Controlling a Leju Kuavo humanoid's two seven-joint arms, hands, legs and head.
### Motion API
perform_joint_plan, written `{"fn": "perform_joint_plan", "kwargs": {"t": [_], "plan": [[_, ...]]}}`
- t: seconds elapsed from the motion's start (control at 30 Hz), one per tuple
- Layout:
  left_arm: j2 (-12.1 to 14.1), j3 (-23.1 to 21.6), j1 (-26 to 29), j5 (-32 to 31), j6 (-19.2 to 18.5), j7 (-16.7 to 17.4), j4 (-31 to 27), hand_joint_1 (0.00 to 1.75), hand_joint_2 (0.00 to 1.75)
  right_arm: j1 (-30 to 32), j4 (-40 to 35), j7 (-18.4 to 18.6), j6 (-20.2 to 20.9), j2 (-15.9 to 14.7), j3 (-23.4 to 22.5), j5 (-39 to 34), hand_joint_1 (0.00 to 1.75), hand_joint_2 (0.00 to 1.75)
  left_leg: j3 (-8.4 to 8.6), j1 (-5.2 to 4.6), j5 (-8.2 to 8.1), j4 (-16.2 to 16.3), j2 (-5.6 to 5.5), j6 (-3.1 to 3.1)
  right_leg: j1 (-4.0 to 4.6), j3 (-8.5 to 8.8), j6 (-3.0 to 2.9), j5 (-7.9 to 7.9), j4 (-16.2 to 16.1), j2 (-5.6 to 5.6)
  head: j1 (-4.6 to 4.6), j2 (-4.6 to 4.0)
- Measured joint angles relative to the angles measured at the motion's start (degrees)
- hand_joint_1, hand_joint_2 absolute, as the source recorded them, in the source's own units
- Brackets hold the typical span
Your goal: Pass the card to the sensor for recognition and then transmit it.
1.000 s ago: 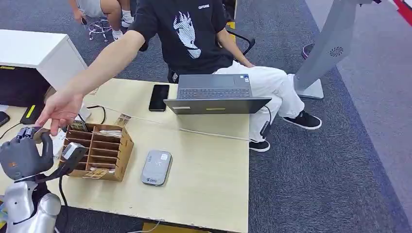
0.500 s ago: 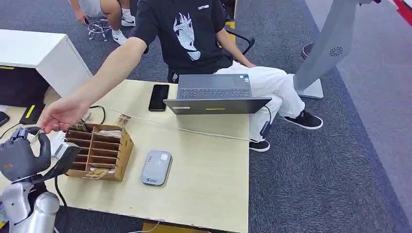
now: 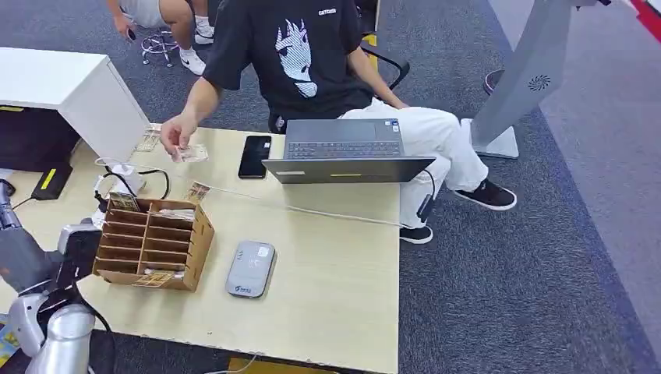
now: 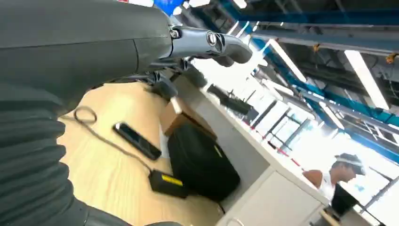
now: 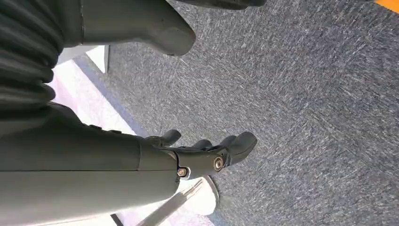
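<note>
A person seated behind the desk pinches the card (image 3: 192, 153) in a hand (image 3: 178, 134) above the table's far left part, beside the black phone (image 3: 255, 156). The grey card sensor (image 3: 251, 269) lies flat on the table, right of the cardboard sorter box (image 3: 153, 243). My left hand (image 3: 45, 254) is low at the table's left edge, left of the box, with nothing in it; its fingers (image 4: 207, 41) are stretched out. My right hand (image 5: 203, 156) hangs over the carpet, fingers loosely apart and holding nothing.
An open laptop (image 3: 348, 154) stands at the far side of the wooden table (image 3: 335, 296), with a white cable running across. Loose cards (image 3: 196, 191) lie behind the box. A white cabinet (image 3: 54, 82) stands at far left, a grey stand (image 3: 524, 78) at right.
The person took the card from my left hand and drew it back toward the phone. My left hand sank down and left, away from the box.
</note>
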Motion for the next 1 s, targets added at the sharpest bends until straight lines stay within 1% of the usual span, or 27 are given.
{"fn": "perform_joint_plan", "kwargs": {"t": [0.07, 0.13, 0.23, 0.37, 0.43, 0.5, 0.53, 0.63, 0.7, 0.73, 0.77, 0.8, 0.83, 0.87, 0.9, 1.0], "plan": [[-0.24, 0.02, 0.0, 5.12, -2.3, -1.05, -0.48, 0.0, 1.75, 0.01, 0.0, 0.02, -0.04, 0.0, 0.09, 0.0, 0.0, 1.75, 0.0, 0.0, 0.0, 0.0, 0.0, 0.0, 0.0, 0.0, 0.0, 0.0, 0.0, 0.0, 0.0, 0.0], [-0.57, 0.04, 0.01, 8.49, -4.46, -1.75, -1.57, 0.0, 1.75, 0.01, 0.0, 0.0, -0.09, 0.0, 0.24, 0.0, 0.0, 1.75, -0.01, 0.0, 0.0, 0.0, 0.0, 0.0, 0.0, 0.0, 0.0, 0.0, 0.0, 0.0, 0.02, 0.0], [-0.99, 0.04, 0.12, 9.5, -5.91, -1.86, -3.72, 0.0, 1.75, 0.01, 0.0, -0.05, -0.15, 0.0, 0.48, -0.02, 0.0, 1.75, -0.01, 0.0, 0.0, 0.0, 0.0, 0.0, 0.0, 0.0, 0.0, 0.0, 0.0, 0.0, 0.02, 0.0], [-1.33, 0.04, 0.15, 9.7, -6.1, -1.86, -5.22, 0.0, 1.75, 0.01, 0.0, -0.05, -0.17, 0.0, 0.52, -0.02, 0.0, 1.75, -0.01, 0.0, 0.0, 0.0, 0.0, 0.0, 0.0, 0.0, 0.0, 0.0, 0.0, 0.0, 0.02, 0.0], [-1.33, 0.04, 0.31, 9.08, -6.58, -2.08, -5.86, 0.0, 1.75, 0.02, 0.0, -0.22, -0.17, 0.0, 0.52, -0.09, 0.0, 1.75, -0.01, 0.0, 0.0, 0.0, 0.0, 0.0, 0.0, 0.0, 0.0, 0.0, 0.0, 0.0, 0.0, 0.0], [-1.31, -0.02, 0.84, 7.31, -7.42, -2.21, -7.26, 0.0, 1.75, 0.02, 0.0, -0.33, -0.2, 0.0, 0.52, -0.17, 0.0, 1.75, 0.0, 0.0, 0.0, 0.0, 0.0, 0.0, 0.0, -0.01, 0.0, 0.0, 0.0, 0.0, 0.0, 0.0], [-1.22, -0.46, 1.35, 5.49, -8.2, -1.9, -8.84, 0.0, 1.75, 0.02, 0.02, -0.48, -0.2, 0.0, 0.52, -0.28, 0.0, 1.75, 0.0, 0.0, 0.0, 0.0, 0.0, 0.0, 0.0, -0.02, 0.0, 0.0, 0.0, 0.01, 0.0, 0.0], [-0.26, -3.01, 2.19, -0.74, -11.12, 1.17, -13.98, 0.0, 1.75, -0.01, 0.07, -0.74, -0.31, 0.0, 0.52, -1.04, 0.0, 1.75, -0.01, 0.0, 0.0, 0.0, -0.02, 0.0, 0.0, -0.02, 0.0, 0.0, 0.0, -0.01, 0.0, 0.0], [1.2, -5.65, 2.29, -5.04, -13.45, 3.72, -17.27, 0.0, 1.75, -0.01, 0.07, -0.85, -0.35, 0.0, 0.52, -1.51, 0.0, 1.75, -0.02, 0.0, 0.0, 0.0, -0.01, 0.0, 0.0, -0.02, 0.0, 0.0, 0.0, -0.01, 0.02, 0.0], [2.17, -7.22, 2.25, -7.32, -15.42, 5.53, -18.96, 0.0, 1.75, -0.03, 0.09, -0.9, -0.35, 0.0, 0.52, -1.88, 0.0, 1.75, -0.01, 0.0, 0.0, 0.0, 0.01, 0.0, 0.0, -0.02, 0.0, 0.0, 0.0, 0.0, 0.02, 0.0], [3.59, -8.6, 2.16, -8.51, -18.0, 7.46, -20.24, 0.0, 1.75, -0.03, 0.09, -1.01, -0.35, 0.0, 0.52, -2.49, 0.0, 1.75, -0.01, 0.0, 0.0, 0.0, 0.03, 0.0, 0.01, -0.03, 0.0, 0.0, 0.0, 0.03, 0.02, 0.0], [5.45, -9.95, 1.89, -8.38, -21.22, 9.1, -21.45, 0.0, 1.75, 0.0, 0.11, -1.2, -0.33, 0.0, 0.5, -2.91, 0.0, 1.75, -0.01, 0.01, 0.0, 0.0, 0.04, 0.0, 0.01, -0.04, 0.0, 0.0, 0.01, 0.04, 0.02, 0.0], [7.79, -11.12, 1.53, -7.7, -24.37, 10.19, -22.58, 0.0, 1.75, 0.02, 0.13, -1.44, -0.33, 0.0, 0.46, -3.43, 0.0, 1.75, -0.01, 0.04, 0.0, 0.0, 0.05, -0.01, 0.04, -0.06, -0.01, 0.0, 0.02, 0.04, 0.0, 0.0], [9.41, -11.61, 1.19, -6.52, -26.41, 10.27, -23.78, 0.0, 1.75, 0.04, 0.15, -1.57, -0.29, 0.0, 0.41, -3.63, 0.0, 1.75, -0.01, 0.06, 0.01, 0.0, 0.06, -0.01, 0.06, -0.07, -0.01, 0.0, 0.02, 0.05, 0.0, 0.0], [10.89, -11.69, 0.83, -5.12, -27.26, 9.83, -25.12, 0.0, 1.75, 0.04, 0.2, -1.69, -0.24, 0.0, 0.39, -3.8, 0.0, 1.75, 0.0, 0.07, 0.01, 0.0, 0.08, -0.01, 0.07, -0.08, -0.01, 0.0, 0.02, 0.08, 0.0, 0.0], [13.6, -11.78, 0.01, -2.87, -28.29, 8.65, -28.87, 0.0, 1.75, 0.02, 0.3, -1.68, -0.07, 0.0, 0.37, -4.26, 0.0, 1.75, -0.01, 0.09, 0.01, 0.0, 0.07, -0.02, 0.08, -0.06, -0.01, 0.0, 0.03, 0.07, 0.0, 0.0]]}}
